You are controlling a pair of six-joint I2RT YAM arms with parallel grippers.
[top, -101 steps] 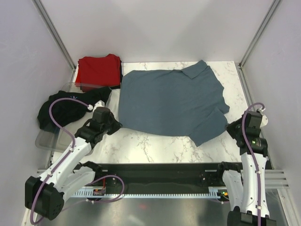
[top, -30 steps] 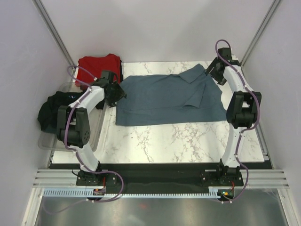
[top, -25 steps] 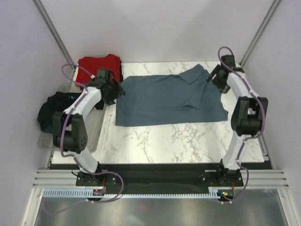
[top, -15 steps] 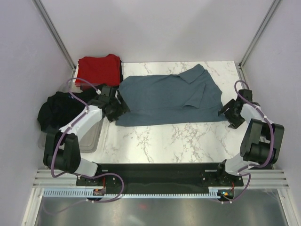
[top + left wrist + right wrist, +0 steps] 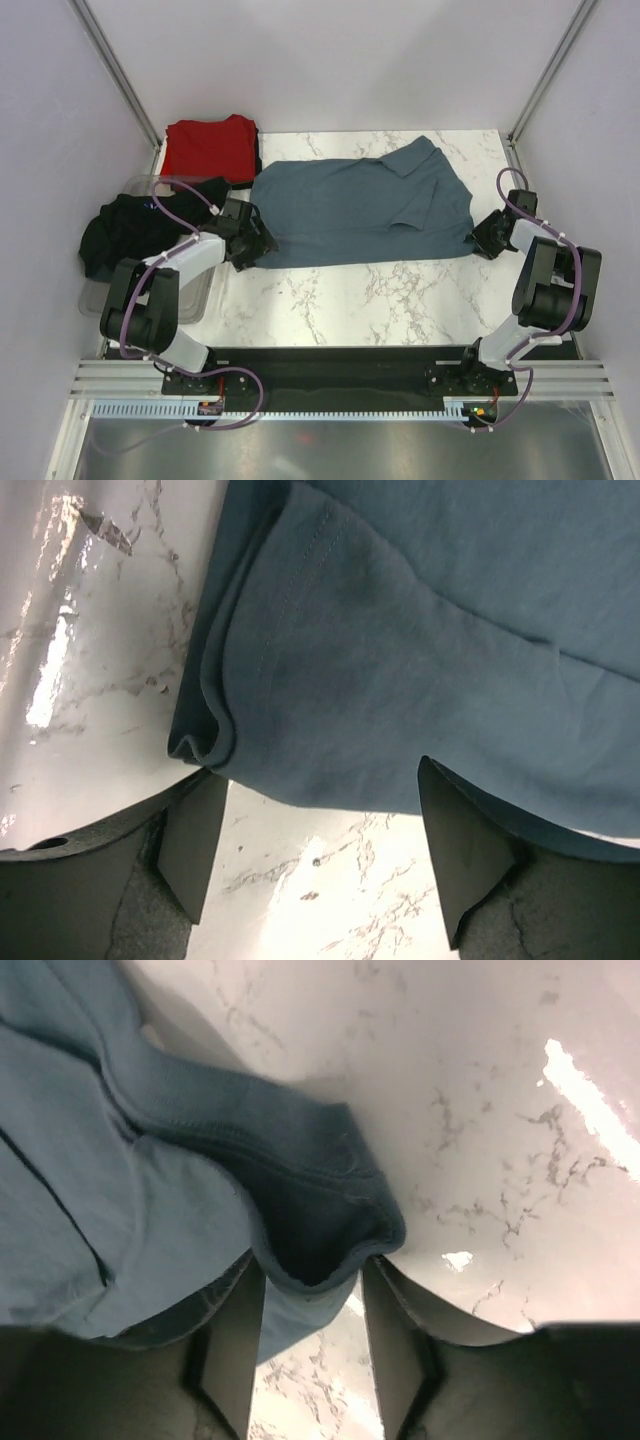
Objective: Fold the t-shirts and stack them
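Reaching low, my left gripper (image 5: pixel 320 780) gaping over the slate blue-grey cloth t-shirt (image 5: pixel 450 610), right gripper (image 5: pixel 312 1265) closing on its hem, contact shadowed.

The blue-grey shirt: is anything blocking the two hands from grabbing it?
Nothing visible is. The left hand holds its open fingers astride the near left corner of the blue-grey shirt, and the right hand has the near right corner between its fingers.
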